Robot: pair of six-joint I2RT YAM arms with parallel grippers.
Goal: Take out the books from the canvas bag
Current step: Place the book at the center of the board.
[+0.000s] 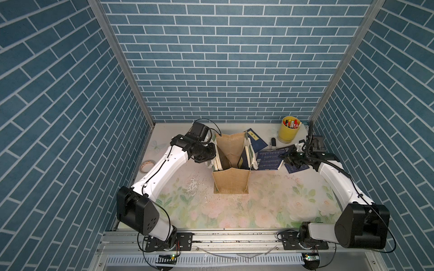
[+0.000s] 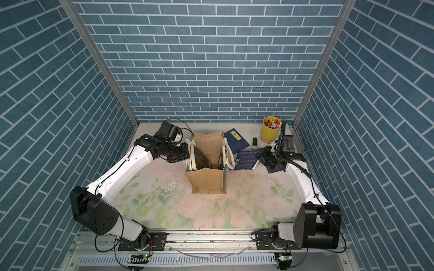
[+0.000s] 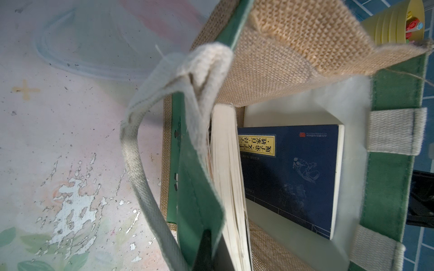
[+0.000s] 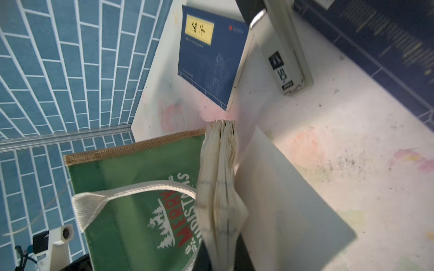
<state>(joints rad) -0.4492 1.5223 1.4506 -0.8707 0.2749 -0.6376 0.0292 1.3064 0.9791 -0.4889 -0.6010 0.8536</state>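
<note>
You get only a dark sliver of the left gripper (image 3: 206, 248) at the left wrist view's edge, while the navy book (image 4: 387, 37) in the right wrist view is blurred and cut off.

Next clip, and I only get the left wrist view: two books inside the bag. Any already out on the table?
Observer: Yes. In a top view a labelled navy book lies on the table by the far right corner of the canvas bag.
Operator: Where is the right arm?
Observer: The right pincer, right of the bag, appears shut on an open book with fanned pages.
Operator: Anything on the left?
Observer: What looks like a tape roll, near the table's left edge.
</note>
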